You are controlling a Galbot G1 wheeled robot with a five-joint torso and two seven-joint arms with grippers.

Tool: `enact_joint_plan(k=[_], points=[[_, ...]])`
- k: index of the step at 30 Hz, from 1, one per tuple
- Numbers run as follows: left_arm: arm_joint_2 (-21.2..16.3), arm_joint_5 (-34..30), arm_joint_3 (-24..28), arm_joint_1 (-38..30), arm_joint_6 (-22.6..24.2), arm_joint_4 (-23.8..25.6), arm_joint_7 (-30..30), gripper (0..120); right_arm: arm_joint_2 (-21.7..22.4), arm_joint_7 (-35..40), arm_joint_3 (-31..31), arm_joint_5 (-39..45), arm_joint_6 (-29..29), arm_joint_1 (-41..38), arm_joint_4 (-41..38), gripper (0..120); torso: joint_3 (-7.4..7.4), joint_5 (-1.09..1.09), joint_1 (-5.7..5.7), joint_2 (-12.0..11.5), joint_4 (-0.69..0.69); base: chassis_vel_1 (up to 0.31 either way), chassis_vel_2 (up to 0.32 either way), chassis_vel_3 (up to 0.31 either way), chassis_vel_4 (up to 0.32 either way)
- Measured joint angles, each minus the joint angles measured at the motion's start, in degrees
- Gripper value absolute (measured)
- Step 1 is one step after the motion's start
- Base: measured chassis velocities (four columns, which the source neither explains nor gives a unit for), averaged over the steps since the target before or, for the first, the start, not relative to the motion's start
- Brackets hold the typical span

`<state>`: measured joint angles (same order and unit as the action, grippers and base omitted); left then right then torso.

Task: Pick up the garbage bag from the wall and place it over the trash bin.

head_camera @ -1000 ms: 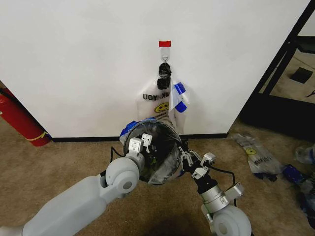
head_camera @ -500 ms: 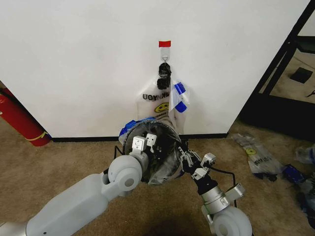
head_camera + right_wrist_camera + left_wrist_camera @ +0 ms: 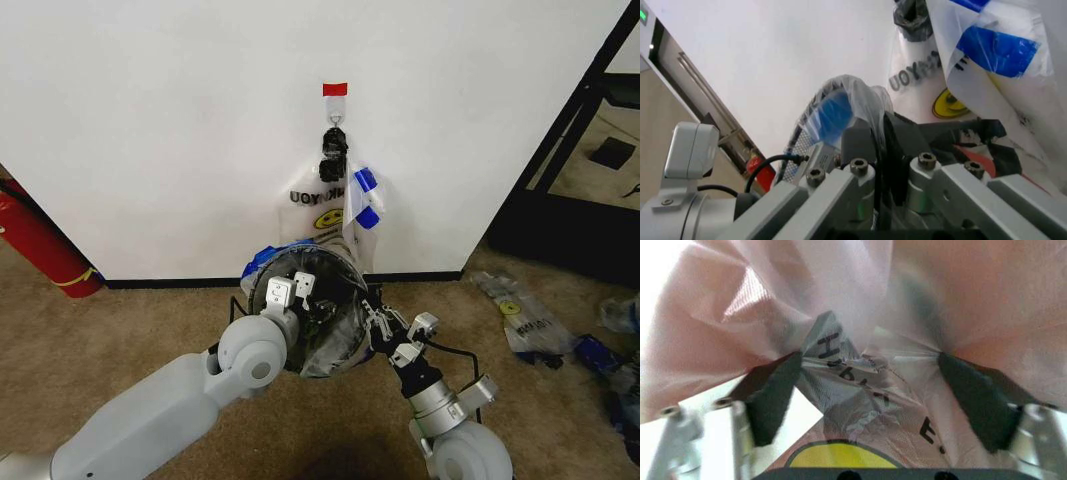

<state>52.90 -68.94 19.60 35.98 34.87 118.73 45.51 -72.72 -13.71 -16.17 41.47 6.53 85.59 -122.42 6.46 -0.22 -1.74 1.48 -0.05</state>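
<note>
left gripper (image 3: 290, 291) just left of middle, inside the trash bin (image 3: 350, 335), jaws open wide with bag plastic between them | garbage bag (image 3: 268, 259) lines the bin, low middle by the wall (image 3: 160, 120) | right gripper (image 3: 372, 318) at the bin's right rim, jaws pinched on the rim plastic

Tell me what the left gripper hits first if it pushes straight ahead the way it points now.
Probably the garbage bag: crumpled film sits between the open left gripper fingers, inside the trash bin. Depth beyond is unclear.
</note>
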Motion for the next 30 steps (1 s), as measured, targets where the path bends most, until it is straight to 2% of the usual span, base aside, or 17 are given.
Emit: enact_joint_plan(k=[2,5,11,14,16,18,21,25,26,30], points=[[-0.10,0.00,-0.06,0.00,0.64,0.02,0.26,95,0.04,0.00,-0.05,0.06,0.00,-0.01,-0.03,1,0.00,0.00,0.00,0.00,0.00,0.000,0.000,0.000,0.000],[-0.19,0.00,-0.22,0.10,0.89,0.06,0.34,99,0.04,0.00,-0.09,0.08,0.00,0.02,-0.08,1,0.00,0.00,0.00,0.00,0.00,0.000,0.000,0.000,0.000],[-0.70,-0.01,-1.02,0.90,0.91,1.14,0.30,100,0.07,0.00,-0.13,0.12,0.00,0.09,-0.08,1,0.00,0.00,0.00,0.00,0.00,0.000,0.000,0.000,0.000],[-1.30,-0.20,-1.78,1.74,-0.56,2.42,-0.64,100,0.11,0.02,-0.12,0.16,0.00,-0.04,-0.06,1,0.00,0.00,0.00,0.00,0.00,0.000,0.000,0.000,0.000],[-1.67,-0.18,-2.04,2.24,-1.66,3.11,-0.94,95,0.06,0.13,0.01,0.20,0.00,-0.14,-0.03,1,0.00,0.00,0.00,0.00,0.01,0.000,0.000,0.000,0.000],[-1.94,-0.13,-2.22,2.59,-2.52,3.37,-1.03,85,-0.12,0.22,0.19,0.29,0.00,-0.27,-0.05,1,0.00,0.00,0.00,0.00,0.00,0.000,0.000,0.000,0.000],[-2.07,-0.12,-2.26,2.65,-2.81,3.43,-1.12,81,-0.17,0.30,0.25,0.32,-0.01,-0.39,-0.06,1,0.00,0.00,0.00,0.00,0.00,0.000,0.000,0.000,0.000],[-2.26,-0.16,-2.29,2.66,-3.14,3.68,-1.47,60,-0.24,0.70,0.40,0.83,-0.21,-0.44,-0.42,1,0.00,0.00,0.00,0.00,0.00,0.000,0.000,0.000,0.000],[-2.26,-0.16,-2.29,2.66,-3.14,3.68,-1.47,60,-0.24,0.70,0.40,0.83,-0.21,-0.44,-0.42,1,0.00,0.00,0.00,0.00,0.00,0.000,0.000,0.000,0.000],[-1.92,1.90,-1.40,1.84,-4.00,1.70,-2.10,44,-0.01,0.87,0.43,1.22,-0.42,-0.25,-1.29,1,0.00,0.00,0.00,0.00,0.00,0.000,0.000,0.000,0.000]])
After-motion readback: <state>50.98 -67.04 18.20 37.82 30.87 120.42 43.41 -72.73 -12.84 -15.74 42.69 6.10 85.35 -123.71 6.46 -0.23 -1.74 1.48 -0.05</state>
